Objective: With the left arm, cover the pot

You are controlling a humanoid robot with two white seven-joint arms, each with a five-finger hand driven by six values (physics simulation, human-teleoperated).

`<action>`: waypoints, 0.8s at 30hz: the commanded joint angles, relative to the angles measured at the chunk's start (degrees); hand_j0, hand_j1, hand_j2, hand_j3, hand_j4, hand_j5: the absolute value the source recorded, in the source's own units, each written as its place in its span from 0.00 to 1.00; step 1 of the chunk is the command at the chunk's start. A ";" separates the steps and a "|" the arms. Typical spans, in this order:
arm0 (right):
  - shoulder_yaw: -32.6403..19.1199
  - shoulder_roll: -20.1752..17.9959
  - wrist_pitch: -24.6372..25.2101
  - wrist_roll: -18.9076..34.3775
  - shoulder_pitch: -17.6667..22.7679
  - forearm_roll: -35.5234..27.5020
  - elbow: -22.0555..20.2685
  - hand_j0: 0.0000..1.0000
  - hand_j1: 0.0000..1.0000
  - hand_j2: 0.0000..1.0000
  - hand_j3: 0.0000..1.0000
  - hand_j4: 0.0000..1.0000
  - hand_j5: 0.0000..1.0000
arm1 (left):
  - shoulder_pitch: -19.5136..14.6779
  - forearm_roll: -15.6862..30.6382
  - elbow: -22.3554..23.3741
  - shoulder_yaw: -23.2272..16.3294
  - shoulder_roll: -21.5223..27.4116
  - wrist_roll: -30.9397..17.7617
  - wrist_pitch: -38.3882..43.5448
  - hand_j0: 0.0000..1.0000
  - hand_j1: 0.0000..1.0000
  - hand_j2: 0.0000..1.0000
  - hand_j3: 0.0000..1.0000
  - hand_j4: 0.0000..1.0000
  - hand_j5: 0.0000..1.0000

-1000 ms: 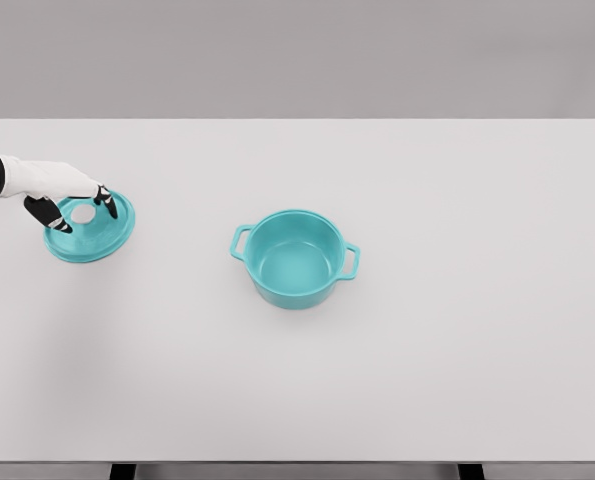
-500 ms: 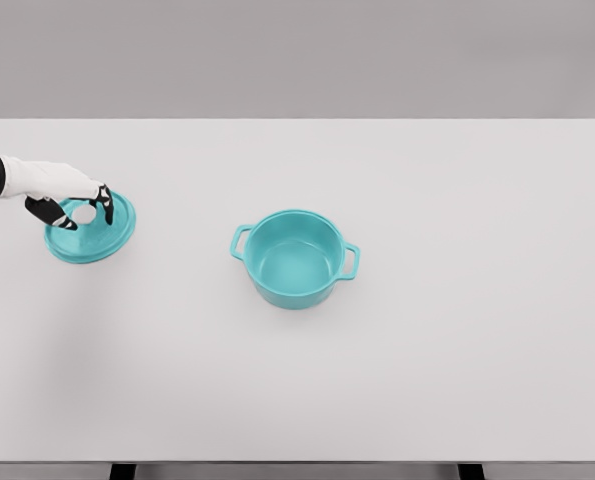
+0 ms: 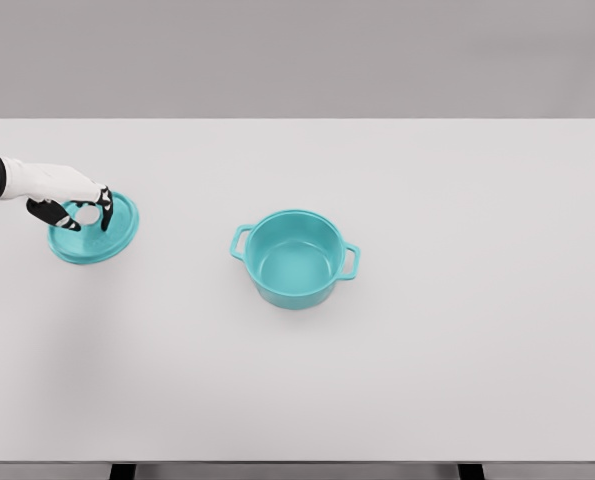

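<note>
White left hand point(image 3: 69, 198) pinching the knob of a round teal lid point(image 3: 93, 229).
Fingers curl closed on the knob, the lid sitting slightly higher than before; the teal two-handled pot point(image 3: 295, 258) stands empty, well apart on the white table point(image 3: 457, 350).

I see my left hand point(image 3: 74, 205) as a smooth white shell, rounded over the back. Its fingers point(image 3: 105, 209) are black with pale bands at the joints. Behind the fingers, past the white forearm casing, sits a grey ribbed cuff.
</note>
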 commanded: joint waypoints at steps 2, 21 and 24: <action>0.01 -0.01 -0.01 0.04 0.00 -0.01 0.00 1.00 1.00 1.00 1.00 1.00 1.00 | -0.09 0.23 -0.02 0.04 0.13 -0.04 -0.51 0.41 0.41 0.41 0.41 0.41 0.41; 0.01 -0.01 -0.01 0.04 0.00 -0.01 0.00 1.00 1.00 1.00 1.00 1.00 1.00 | -2.37 4.44 -7.75 0.04 1.01 -0.04 -2.89 0.42 0.42 0.42 0.42 0.42 0.42; 0.01 -0.01 -0.01 0.04 0.00 -0.01 0.00 1.00 1.00 1.00 1.00 1.00 1.00 | -2.81 5.24 -11.35 0.12 1.01 -0.04 -2.89 0.42 0.42 0.42 0.42 0.42 0.42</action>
